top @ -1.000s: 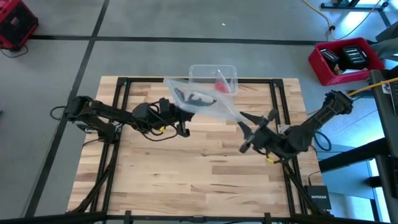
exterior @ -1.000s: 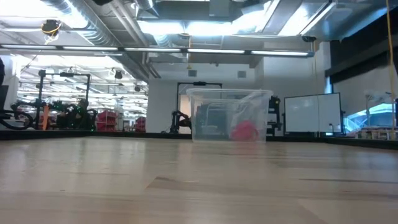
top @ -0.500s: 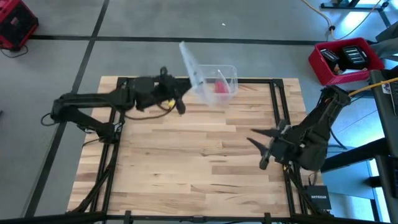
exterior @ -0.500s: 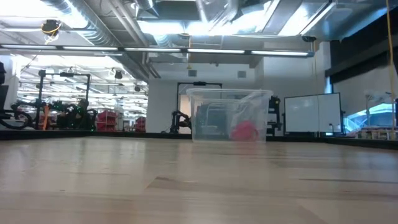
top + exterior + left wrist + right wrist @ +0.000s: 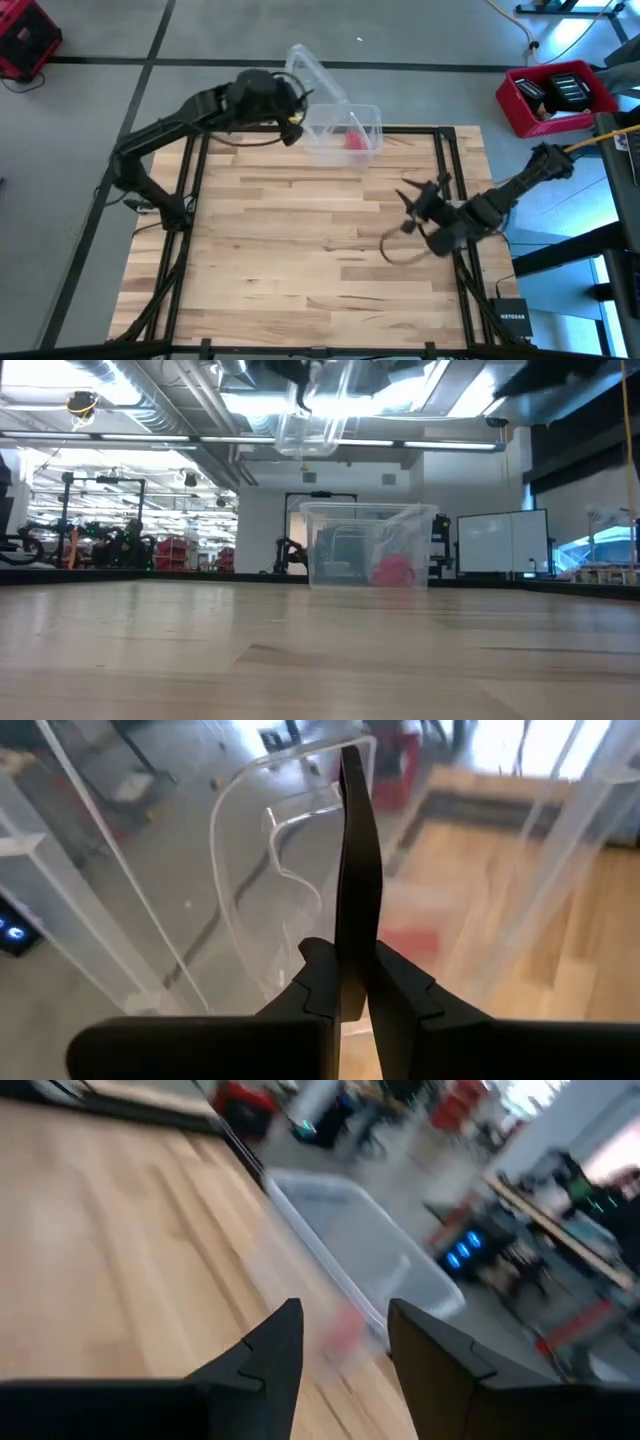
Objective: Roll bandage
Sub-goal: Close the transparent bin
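Note:
The red bandage lies as a small roll inside an open clear plastic box at the table's far edge; it also shows in the low view. My left gripper is high above the far edge, just left of the box, shut on the box's clear lid, which shows at the top of the low view. My right gripper is open and empty over the table's right side, apart from the box. My left gripper pinches a thin dark strip on the clear lid between its two fingers; the strip runs along them. The lid is lifted clear of table and box and stands tilted on edge above the box's left side.
Black frame rails run along the table's left and right sides. A red crate with dark items stands off the table at the far right. A red object sits on the floor at the far left.
My left gripper has gone from the table's middle toward the far edge, carrying the clear lid, which now stands tilted beside the box. My right gripper has drawn back toward the right edge and turned. The box and the bandage have stayed put.

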`<act>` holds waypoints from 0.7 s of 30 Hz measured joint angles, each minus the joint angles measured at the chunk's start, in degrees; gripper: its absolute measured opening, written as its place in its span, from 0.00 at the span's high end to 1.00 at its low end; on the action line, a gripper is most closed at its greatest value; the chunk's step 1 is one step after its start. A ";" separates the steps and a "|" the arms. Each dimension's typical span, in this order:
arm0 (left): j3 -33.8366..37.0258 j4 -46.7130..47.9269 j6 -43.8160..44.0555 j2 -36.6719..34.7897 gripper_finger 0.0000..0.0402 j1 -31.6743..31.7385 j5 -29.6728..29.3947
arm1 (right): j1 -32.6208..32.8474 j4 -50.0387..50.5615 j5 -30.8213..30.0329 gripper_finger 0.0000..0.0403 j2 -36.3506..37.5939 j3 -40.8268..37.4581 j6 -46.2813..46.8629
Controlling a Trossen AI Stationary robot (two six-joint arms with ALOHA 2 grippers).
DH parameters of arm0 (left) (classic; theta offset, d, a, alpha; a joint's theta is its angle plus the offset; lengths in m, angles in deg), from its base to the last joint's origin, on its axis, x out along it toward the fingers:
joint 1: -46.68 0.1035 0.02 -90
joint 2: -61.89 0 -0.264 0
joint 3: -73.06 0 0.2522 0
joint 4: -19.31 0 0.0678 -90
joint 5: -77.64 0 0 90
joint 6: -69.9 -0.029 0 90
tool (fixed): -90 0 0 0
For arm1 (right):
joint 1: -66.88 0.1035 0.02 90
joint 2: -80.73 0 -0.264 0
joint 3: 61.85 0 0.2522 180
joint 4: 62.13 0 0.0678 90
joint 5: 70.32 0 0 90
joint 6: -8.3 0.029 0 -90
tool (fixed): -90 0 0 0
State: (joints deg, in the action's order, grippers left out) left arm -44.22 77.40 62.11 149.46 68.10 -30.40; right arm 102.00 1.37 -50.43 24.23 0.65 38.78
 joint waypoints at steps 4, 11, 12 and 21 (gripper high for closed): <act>-8.18 8.26 -4.55 7.12 0.95 3.31 2.05 | -10.51 -0.71 6.48 0.62 2.58 -3.47 -3.61; -23.52 22.90 -12.86 17.78 0.95 5.75 2.01 | -23.54 -17.63 23.41 0.62 3.93 -14.39 -14.34; -25.02 24.60 -14.38 18.97 0.95 5.82 2.37 | -24.73 -20.89 24.88 0.62 3.84 -16.11 -16.04; -28.25 27.78 -23.47 22.05 0.95 7.12 7.51 | -30.06 -39.58 36.09 0.62 3.73 -26.62 -20.26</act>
State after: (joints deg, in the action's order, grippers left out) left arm -72.47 105.17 38.64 171.51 75.22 -22.89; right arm 71.94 -38.21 -14.33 27.96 -25.97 18.52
